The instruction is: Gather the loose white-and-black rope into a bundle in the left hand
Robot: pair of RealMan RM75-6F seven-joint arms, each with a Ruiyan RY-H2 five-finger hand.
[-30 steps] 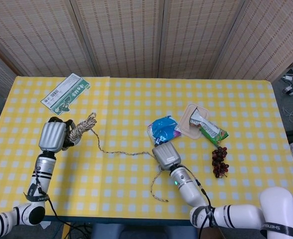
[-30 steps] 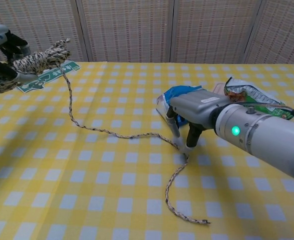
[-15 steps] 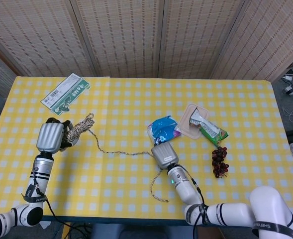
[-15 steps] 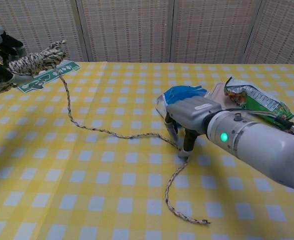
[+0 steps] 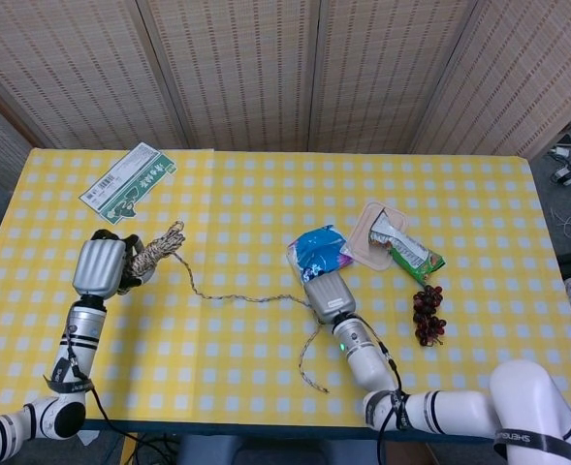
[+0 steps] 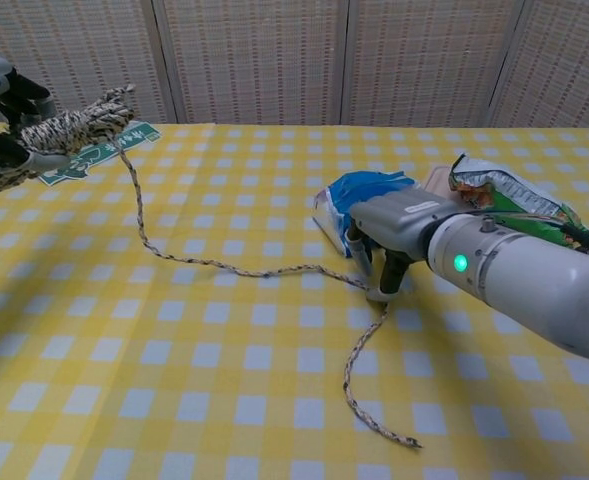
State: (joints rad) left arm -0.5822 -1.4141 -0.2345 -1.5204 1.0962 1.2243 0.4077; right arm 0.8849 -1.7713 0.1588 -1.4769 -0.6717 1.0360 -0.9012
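Fingertips (image 6: 378, 292) of the right hand (image 6: 399, 232) down on the yellow-and-white checked tablecloth (image 6: 224, 380), partly open at the loose white-and-black braided rope (image 6: 236, 268) where the strand bends. Fingers still apart at the rope there; whether they press it onto the cloth cannot be told. In the head view, right hand (image 5: 327, 297) seen from behind only, fingers hidden beneath the grey casing.

Taking the right hand as landmark: free tail of the rope running from its fingertips toward the near table edge, end lying loose on the cloth. Other run of the rope (image 5: 229, 296) trailing left across the cloth from the fingertips, then rising off the table to the left hand (image 6: 4, 110), well apart at far left. Fingers of the left hand wrapped around a coiled bundle of the same rope, bundle clamped and held clear of the cloth. Left hand (image 5: 101, 267) also back-on in the head view, coils showing just past it.

Crumpled blue foil snack packet (image 6: 359, 195) just behind the right hand, apparently touching. Green-and-silver opened wrapper (image 6: 499, 200) on a pale pink tray (image 5: 365, 237) beyond and to the right of the hand. Dark purple grape bunch (image 5: 428, 314) to the right, apart. Green-and-white printed card (image 5: 128, 182) far left, beyond the left hand.
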